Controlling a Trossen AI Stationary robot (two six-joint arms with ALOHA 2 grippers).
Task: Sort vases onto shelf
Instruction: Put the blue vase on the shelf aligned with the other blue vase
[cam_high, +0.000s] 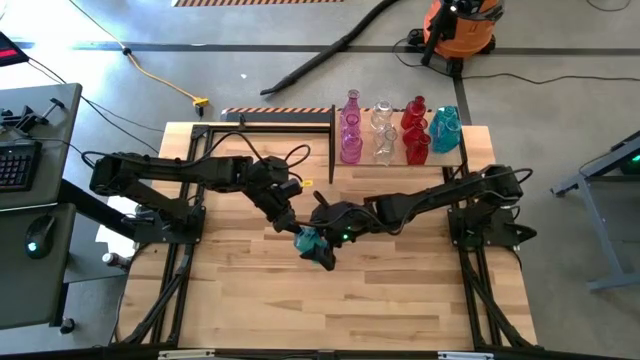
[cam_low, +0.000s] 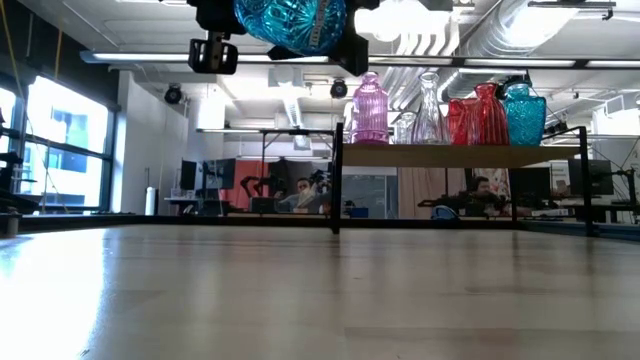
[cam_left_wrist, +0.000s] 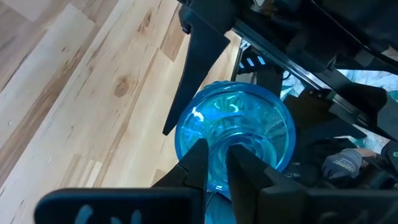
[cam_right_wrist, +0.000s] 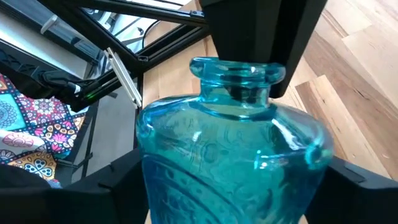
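Note:
A teal glass vase hangs over the middle of the table, lifted clear and tipped over, its neck toward my left arm. My left gripper is shut on its mouth. My right gripper comes from the right, with one finger on each side of the vase's round body. On the shelf at the far right, pink, clear, red and teal vases stand upright on their bases. My left gripper pinches the rim of the vase's mouth. One finger reaches inside the neck and the other lies outside it. The fingers slant down from the table's left. The vase is clear of the table. My right gripper has the vase's wide body between its two fingers, one on each flank, near the shoulder. The fingers slant down from the table's right, opposite the neck. The vase's base is toward this gripper.
The shelf's black posts stand at the far right of the table. The near half of the wooden tabletop is bare wood. Beyond the table lie a hose and an orange vacuum, with a desk and keyboard to the left.

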